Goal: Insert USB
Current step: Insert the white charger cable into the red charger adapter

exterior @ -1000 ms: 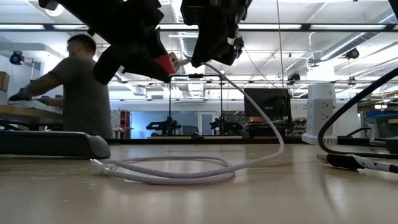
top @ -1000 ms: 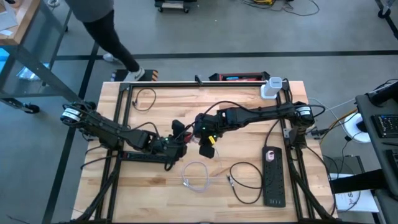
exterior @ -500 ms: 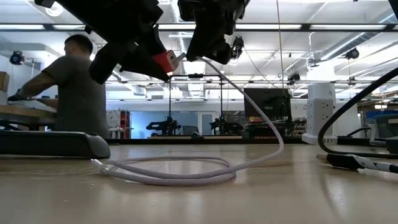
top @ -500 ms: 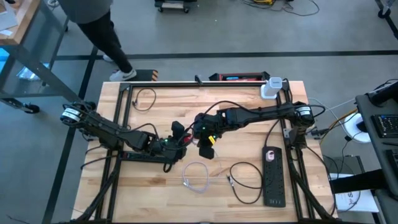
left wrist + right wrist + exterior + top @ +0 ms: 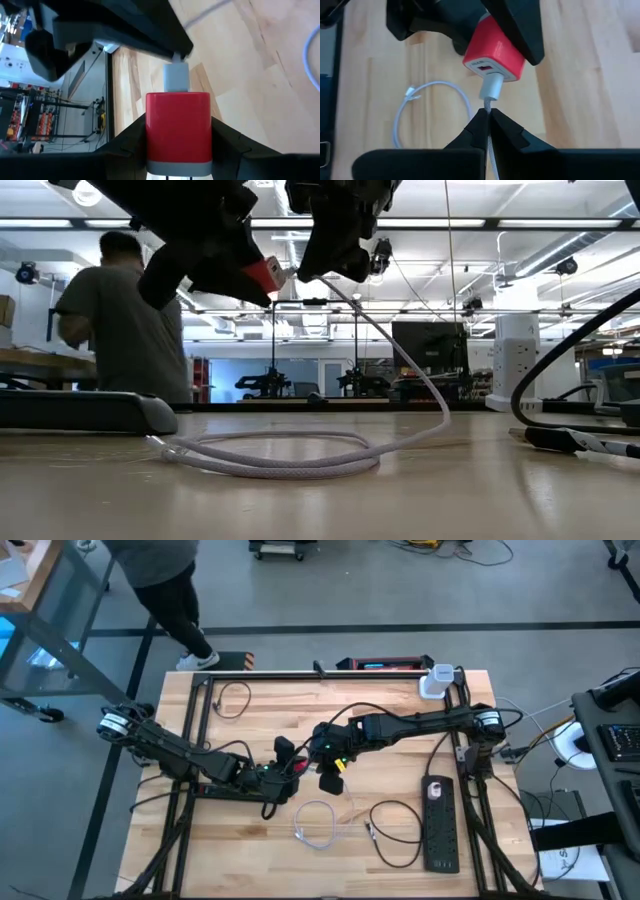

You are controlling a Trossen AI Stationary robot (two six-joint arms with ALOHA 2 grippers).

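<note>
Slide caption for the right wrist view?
Right gripper presses white USB plug into red charger held by left gripper.

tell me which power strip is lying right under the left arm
The black power strip at the table's left, beneath the left arm. The other power strip lies apart near the right edge, with no arm over it.

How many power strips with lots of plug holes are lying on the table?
2. One black power strip lies near the table's right edge. A second power strip lies under the left arm, partly hidden. Others may be hidden.
</note>
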